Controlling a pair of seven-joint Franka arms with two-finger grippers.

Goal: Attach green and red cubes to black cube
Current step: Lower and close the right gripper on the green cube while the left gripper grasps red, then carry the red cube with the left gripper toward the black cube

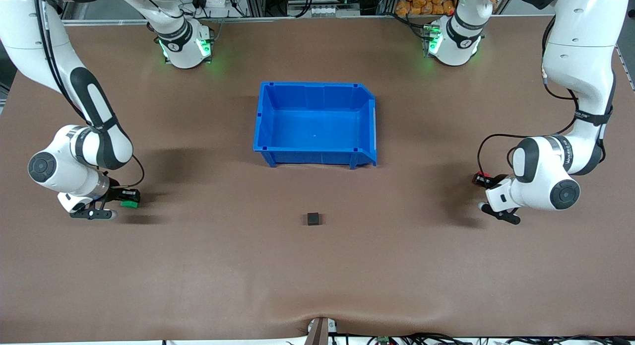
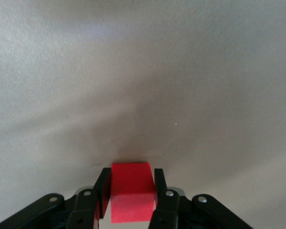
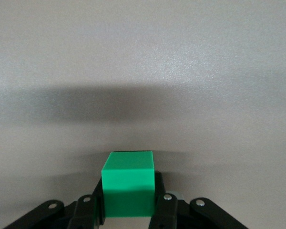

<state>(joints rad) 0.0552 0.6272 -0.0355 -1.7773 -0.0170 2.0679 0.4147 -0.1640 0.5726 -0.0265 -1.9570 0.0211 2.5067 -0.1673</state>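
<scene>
Black cube (image 1: 313, 218) sits alone on the brown table (image 1: 317, 285), about midway between the two ends and somewhat nearer to the front camera's edge than the middle of the table, well apart from both grippers. A blue bin (image 1: 316, 124) stands farther from that camera than the black cube, near the table's middle, with nothing showing inside it. At the right arm's end of the table, close to that edge, the right gripper (image 1: 128, 202) has its fingers closed narrowly on the green cube (image 1: 129, 203); the right wrist view shows the same green cube (image 3: 128, 183) clamped between the two black fingers (image 3: 164, 202), with bare table surface past it. At the left arm's end, close to that edge, the left gripper (image 1: 482, 180) has its fingers pressed against the red cube (image 1: 480, 178); in the left wrist view the red cube (image 2: 131, 192) fills the gap between the fingers (image 2: 160, 183), one finger touching each side face. Both held cubes sit low over the table; whether either touches the surface cannot be told from these views.
</scene>
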